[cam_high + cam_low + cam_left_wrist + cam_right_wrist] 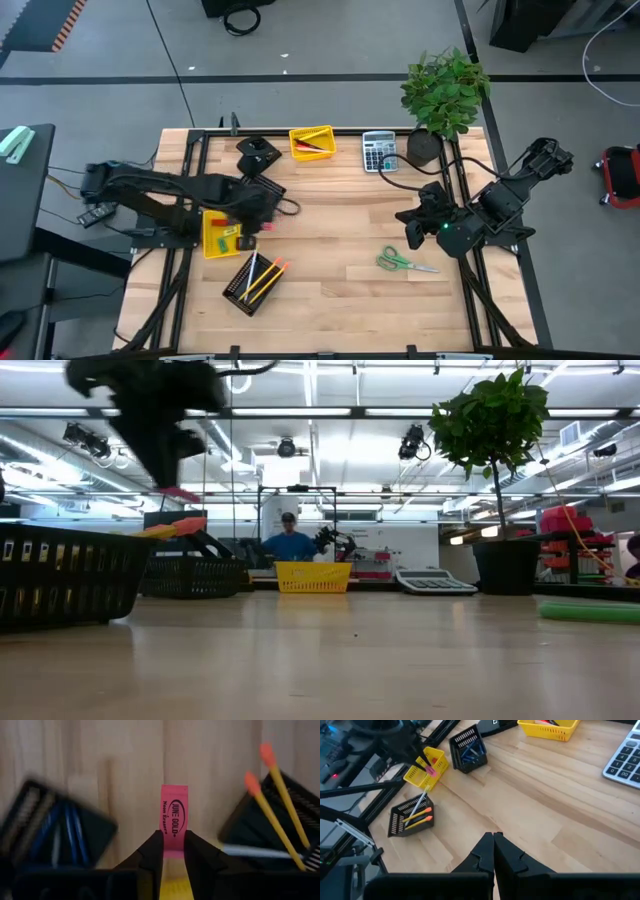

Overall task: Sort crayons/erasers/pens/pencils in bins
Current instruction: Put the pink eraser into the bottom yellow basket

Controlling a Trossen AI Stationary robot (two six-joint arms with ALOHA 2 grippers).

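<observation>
My left tool (pixel 173 851) pinches a pink eraser (pixel 173 817) reading "JUNE GOLD"; my right tool (pixel 493 839) waits, pressed together.

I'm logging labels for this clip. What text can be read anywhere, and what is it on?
"JUNE GOLD" with a smaller line that seems to read "Neon Erasers": on the pink eraser held in the left gripper.
Calculator keys: too blurred to read.
Wall signs in the low view: too small to read.
</observation>
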